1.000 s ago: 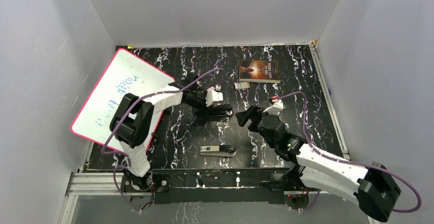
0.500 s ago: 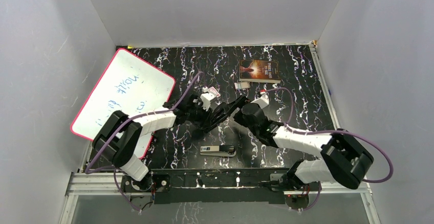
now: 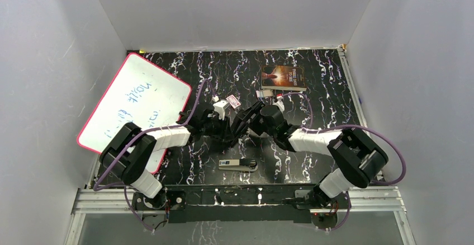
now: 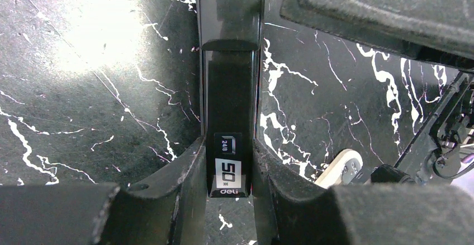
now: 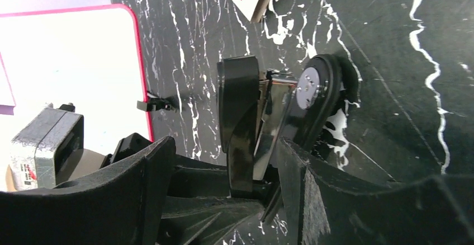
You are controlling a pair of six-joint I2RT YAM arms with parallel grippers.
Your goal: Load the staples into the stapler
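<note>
At the middle of the desk point(image 3: 330, 111), the left jaws are closed on the stapler point(image 4: 232, 99), clamping its body from both sides beside the printed label. The right jaws stand apart and straddle the stapler's far end. A gap shows on one side, so no grip is made there yet.

**Step in hand (judged):** opening the stapler. The cover point(image 5: 237, 116) stands fanned away from the metal magazine point(image 5: 272, 111).

**Next move (judged):**
1. Close the right jaws on the cover alone, not on the magazine or base.
2. Swing the cover fully back while the left jaws hold the body steady.
3. Fetch a strip. The magazine channel is narrow, so the strip must be aligned squarely.

**Staples:** no loose strip can be made out in any view. A small box point(image 3: 265, 93) just beside the book point(image 3: 283, 78) may hold them (not confirmed). Whether the magazine already carries staples cannot be told.

**Views compared:**
- The top view alone shows both arms meeting, a second stapler point(image 3: 238, 164) lying nearer the arm bases, and the whiteboard point(image 3: 134, 102) at the left.
- The left wrist view alone shows the clamp contact and the label, but not the fanned parts.
- The right wrist view alone shows the cover, magazine and base separated.
</note>
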